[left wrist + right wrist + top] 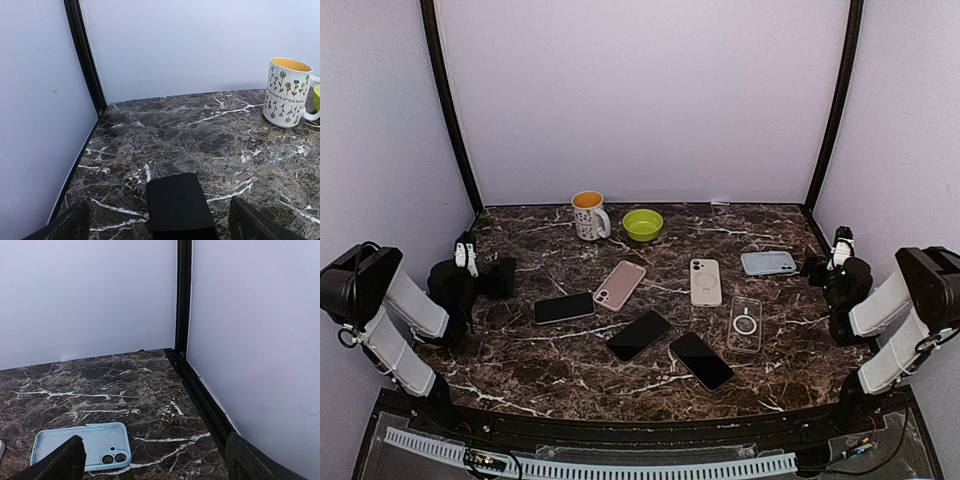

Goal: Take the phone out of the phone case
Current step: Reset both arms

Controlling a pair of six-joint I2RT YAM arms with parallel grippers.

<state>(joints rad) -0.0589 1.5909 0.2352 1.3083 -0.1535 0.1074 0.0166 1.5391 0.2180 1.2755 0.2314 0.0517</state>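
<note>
Found left tool (159,202) and right tool (155,437) both spread wide and empty, held back at opposite edges of the dark marble-patterned counter (520,350), presumably to keep the layout unobstructed. Located the pink rectangular cased phone (620,284) lying flat, back up, well to the right of the left tool and clear of neighbouring handsets; judged the likeliest task item, case fit unconfirmed at this range. Noted a light blue soft case (95,440) just ahead of the right tool, seemingly holding no phone.
</note>
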